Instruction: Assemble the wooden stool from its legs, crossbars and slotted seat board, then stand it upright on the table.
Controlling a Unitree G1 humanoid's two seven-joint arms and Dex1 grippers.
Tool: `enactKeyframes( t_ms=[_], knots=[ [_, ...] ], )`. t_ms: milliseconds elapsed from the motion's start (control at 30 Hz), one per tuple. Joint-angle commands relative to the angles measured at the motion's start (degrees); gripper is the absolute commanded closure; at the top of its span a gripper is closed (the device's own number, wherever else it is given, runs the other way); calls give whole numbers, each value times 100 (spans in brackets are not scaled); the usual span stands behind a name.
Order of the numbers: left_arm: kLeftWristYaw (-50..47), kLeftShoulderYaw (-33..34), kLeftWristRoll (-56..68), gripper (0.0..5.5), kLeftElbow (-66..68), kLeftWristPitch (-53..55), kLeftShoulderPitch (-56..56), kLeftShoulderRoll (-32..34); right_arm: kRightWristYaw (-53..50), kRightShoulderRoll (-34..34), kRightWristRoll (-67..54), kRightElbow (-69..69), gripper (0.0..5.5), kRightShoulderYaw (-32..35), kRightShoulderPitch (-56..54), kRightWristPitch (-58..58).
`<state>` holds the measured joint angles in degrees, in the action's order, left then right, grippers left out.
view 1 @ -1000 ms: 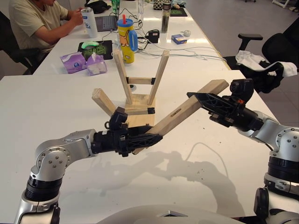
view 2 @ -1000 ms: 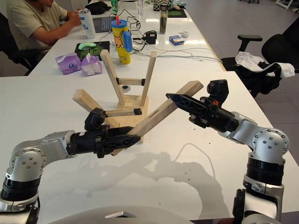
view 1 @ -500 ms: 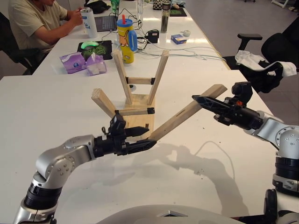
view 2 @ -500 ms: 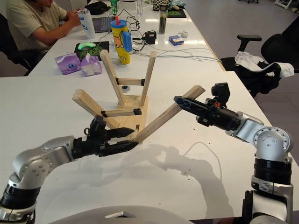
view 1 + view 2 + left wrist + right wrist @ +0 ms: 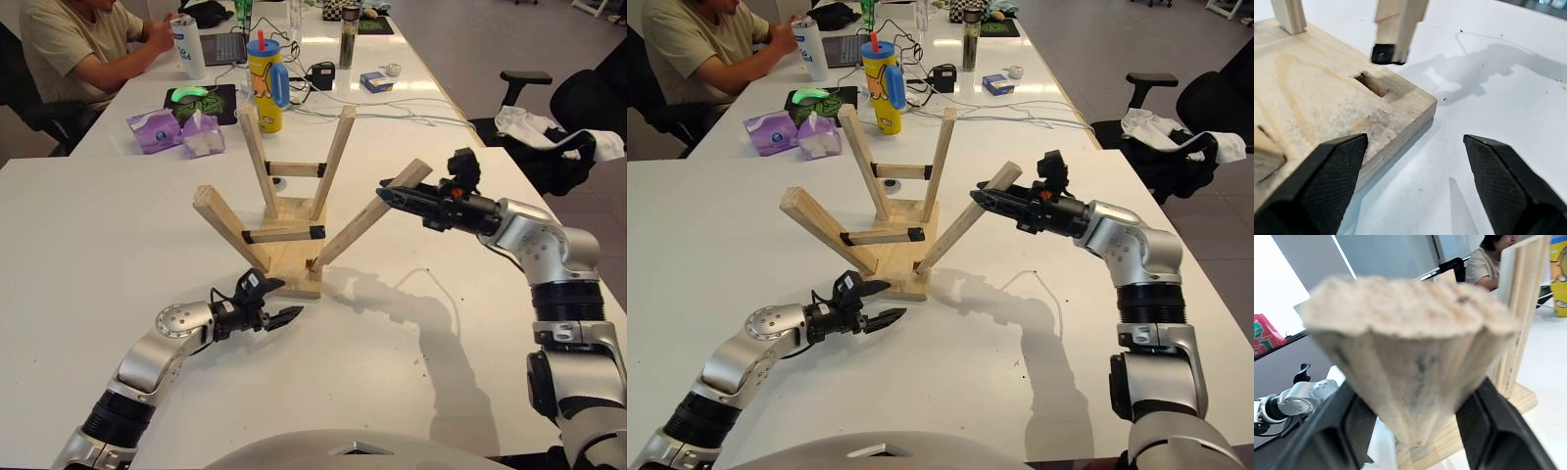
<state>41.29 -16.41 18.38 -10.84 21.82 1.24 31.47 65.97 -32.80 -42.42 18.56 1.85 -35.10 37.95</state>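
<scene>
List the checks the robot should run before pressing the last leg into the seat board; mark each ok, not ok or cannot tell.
1. Grip: the right gripper is shut on the loose leg: ok.
2. Opening: the slot looks empty: ok.
3. Alignment: the loose leg's lower end is near the slot but tilted: cannot tell.
4. Base: the seat board lies flat on the table: ok.
5. Bracing: the left gripper is open beside the board's corner and grips nothing: not ok.
6. Seating of the other legs: cannot tell.
</scene>
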Motion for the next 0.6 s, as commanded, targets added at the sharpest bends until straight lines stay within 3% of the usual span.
enactKeyframes(
  t_ms=[33, 300, 600],
  knots=[
    [199, -168, -207, 186, 186, 126, -5, 40, 303, 146, 399, 326, 338, -175, -314, -292],
    [324, -157, -346, 186, 337, 126, -19, 34, 591, 152, 1278, 555, 338, -601, -487, -960],
    [317, -225, -451, 186, 426, 75, -133, -41, 452, -5, 1892, -664, 338, -1232, -385, -1085]
  ],
)
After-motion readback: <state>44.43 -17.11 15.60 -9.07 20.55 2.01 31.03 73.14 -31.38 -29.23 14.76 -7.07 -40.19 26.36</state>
